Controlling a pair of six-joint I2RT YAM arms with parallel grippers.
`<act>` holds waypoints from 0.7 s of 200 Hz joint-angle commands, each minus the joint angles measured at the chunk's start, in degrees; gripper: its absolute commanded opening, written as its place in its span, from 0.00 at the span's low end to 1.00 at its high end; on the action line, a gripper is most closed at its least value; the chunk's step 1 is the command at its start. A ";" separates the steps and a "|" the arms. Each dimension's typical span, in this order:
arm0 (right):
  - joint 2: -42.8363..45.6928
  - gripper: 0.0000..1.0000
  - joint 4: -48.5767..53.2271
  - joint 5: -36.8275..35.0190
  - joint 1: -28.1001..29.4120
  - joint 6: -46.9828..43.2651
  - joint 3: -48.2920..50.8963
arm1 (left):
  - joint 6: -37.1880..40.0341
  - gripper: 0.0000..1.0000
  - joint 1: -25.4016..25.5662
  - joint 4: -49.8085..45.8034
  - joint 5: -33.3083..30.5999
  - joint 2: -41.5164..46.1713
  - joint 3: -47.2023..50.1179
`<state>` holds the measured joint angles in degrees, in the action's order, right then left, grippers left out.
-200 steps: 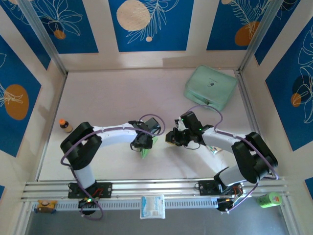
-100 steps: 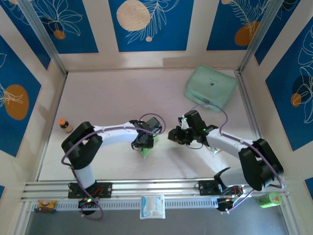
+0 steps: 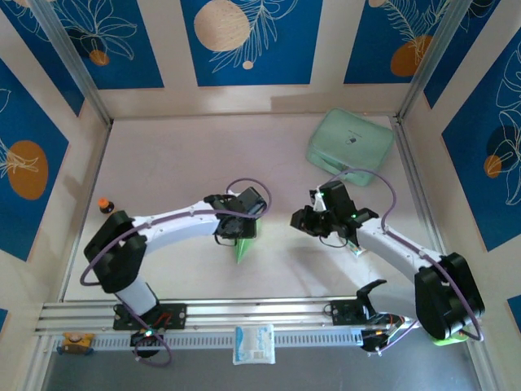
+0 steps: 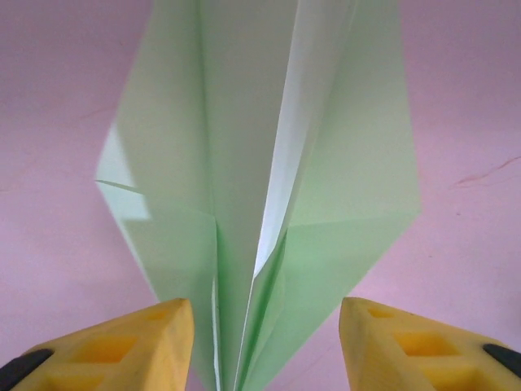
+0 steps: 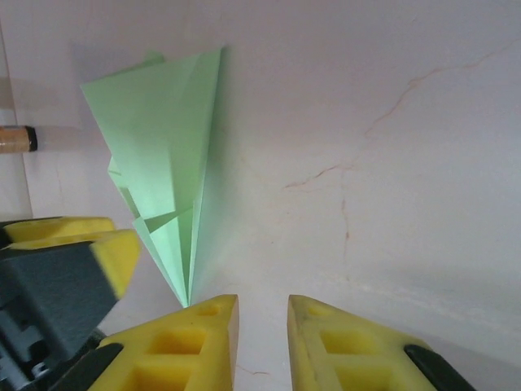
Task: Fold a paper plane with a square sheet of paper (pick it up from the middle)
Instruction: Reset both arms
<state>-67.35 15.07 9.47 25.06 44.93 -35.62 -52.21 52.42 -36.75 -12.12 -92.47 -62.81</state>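
Note:
The light-green square sheet of paper lies on the table folded into a narrow pointed paper plane [image 4: 244,163] with a centre crease. My left gripper [image 4: 264,350] is open, and its yellow fingers [image 4: 146,342] stand either side of the plane's narrow end without touching it. From above, the left gripper [image 3: 238,231] sits over the plane [image 3: 241,249]. My right gripper [image 3: 298,221] hovers to the right of the plane, apart from it. In the right wrist view the right gripper [image 5: 262,326] shows a narrow gap holding nothing, with the plane [image 5: 167,163] to the upper left.
A thick mint-green case [image 3: 350,147] sits at the back right. A small bottle with an orange cap [image 3: 104,205] stands at the left edge. A white-and-blue packet [image 3: 253,344] lies on the front rail. Aluminium frame rails border the table.
The left jaws have widened and come off the plane, which stays on the table. The right gripper has drawn back to the right, away from the plane.

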 commanded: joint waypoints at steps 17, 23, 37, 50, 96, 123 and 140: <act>6.89 0.30 8.30 -10.66 -1.65 -6.21 -5.55 | 2.55 0.55 -0.38 -2.18 -8.06 9.06 0.68; 7.87 0.33 9.35 -13.17 -1.76 -7.31 -6.39 | 3.52 0.55 -1.05 -1.58 -8.68 10.62 1.79; 9.64 0.41 10.98 -19.31 -2.39 -9.42 -7.70 | 5.18 0.57 -3.07 -0.51 -9.64 14.61 4.72; 10.75 0.43 10.64 -23.33 -3.46 -11.39 -7.73 | 7.29 0.59 -5.65 1.68 -9.08 18.45 8.16; 14.62 0.43 6.45 -30.65 -5.80 -17.95 -4.67 | 14.27 0.62 -16.07 5.86 -4.26 27.96 16.75; 15.37 0.46 -4.90 -35.83 -6.42 -29.48 1.22 | 21.99 0.73 -20.86 9.04 -6.55 32.41 20.49; 13.75 0.57 -13.41 -39.17 -7.99 -35.09 5.23 | 26.03 0.85 -24.46 11.41 -10.98 35.47 23.18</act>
<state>-52.36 13.87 -22.35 18.68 21.39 -34.87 -34.48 31.94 -29.78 -18.31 -60.97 -42.52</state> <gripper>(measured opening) 0.518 0.789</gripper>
